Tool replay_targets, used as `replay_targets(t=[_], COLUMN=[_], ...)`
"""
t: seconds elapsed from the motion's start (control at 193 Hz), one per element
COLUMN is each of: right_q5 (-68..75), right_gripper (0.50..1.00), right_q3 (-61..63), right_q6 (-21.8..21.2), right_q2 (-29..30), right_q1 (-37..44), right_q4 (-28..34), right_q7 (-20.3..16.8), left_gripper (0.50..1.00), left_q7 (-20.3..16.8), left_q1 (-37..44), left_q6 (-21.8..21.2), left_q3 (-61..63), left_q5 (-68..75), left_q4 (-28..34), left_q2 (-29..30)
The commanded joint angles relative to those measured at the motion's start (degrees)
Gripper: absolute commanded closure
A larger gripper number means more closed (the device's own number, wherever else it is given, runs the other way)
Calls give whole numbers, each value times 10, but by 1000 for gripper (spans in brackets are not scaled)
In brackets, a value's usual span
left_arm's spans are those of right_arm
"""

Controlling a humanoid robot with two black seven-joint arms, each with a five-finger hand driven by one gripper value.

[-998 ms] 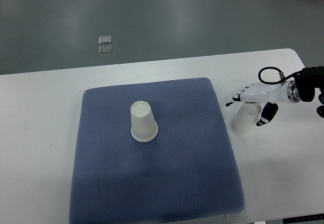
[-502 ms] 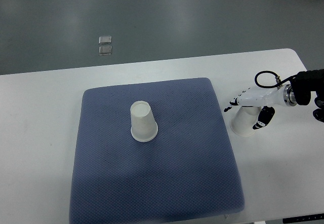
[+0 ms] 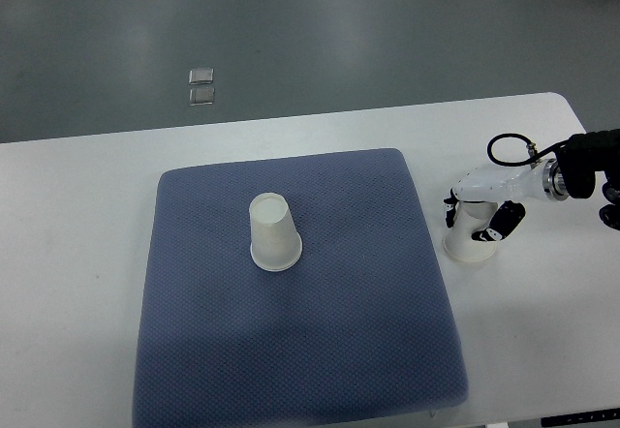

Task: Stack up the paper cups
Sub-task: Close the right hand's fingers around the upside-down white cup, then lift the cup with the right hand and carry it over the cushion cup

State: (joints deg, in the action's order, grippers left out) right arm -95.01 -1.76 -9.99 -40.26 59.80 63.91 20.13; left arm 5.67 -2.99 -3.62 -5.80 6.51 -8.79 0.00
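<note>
Top view: the right hand (image 3: 477,213) has its black-tipped fingers (image 3: 451,217) clamped around an upside-down white paper cup (image 3: 468,237) on the white table (image 3: 77,254). Well left of those fingers, another inverted white paper cup (image 3: 274,233) stands on the blue-grey fabric mat (image 3: 300,341).

This looks like a robotics lab or test room. A plain white counter (image 3: 77,215) with rounded corners stands on a bare, glossy grey floor (image 3: 339,31). A blue-grey textured mat (image 3: 300,351) is laid out as a work area, and a robot arm with an exposed black cable (image 3: 511,143) reaches in from the right.
</note>
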Motion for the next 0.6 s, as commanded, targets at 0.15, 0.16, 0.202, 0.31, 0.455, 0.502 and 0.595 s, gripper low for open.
replay_targets(t=[0.15, 0.16, 0.202, 0.31, 0.455, 0.502, 0.595], right_q5=[4, 5, 6, 7, 10, 10, 11], right_gripper=[908, 908, 908, 908, 908, 908, 908], right_q3=[1, 1, 1, 1, 2, 2, 3], right_q6=[-1, -1, -1, -5, -14, -25, -42], right_q2=[-8, -8, -9, -10, -14, -15, -12], right_q1=[18, 19, 23, 35, 66, 80, 110], right_q4=[4, 4, 5, 8, 19, 24, 31], right_q7=[2, 2, 2, 2, 2, 2, 3], left_gripper=[500, 500, 500, 500, 500, 500, 500], left_q7=[-1, 0, 0, 0, 0, 0, 0], left_q1=[0, 0, 0, 0, 0, 0, 0], left_q6=[0, 0, 0, 0, 0, 0, -1], left_q3=[0, 0, 0, 0, 0, 0, 0], left_q5=[1, 0, 1, 0, 0, 1, 0], left_q4=[0, 0, 0, 0, 0, 0, 0], left_q2=[0, 0, 0, 0, 0, 0, 0])
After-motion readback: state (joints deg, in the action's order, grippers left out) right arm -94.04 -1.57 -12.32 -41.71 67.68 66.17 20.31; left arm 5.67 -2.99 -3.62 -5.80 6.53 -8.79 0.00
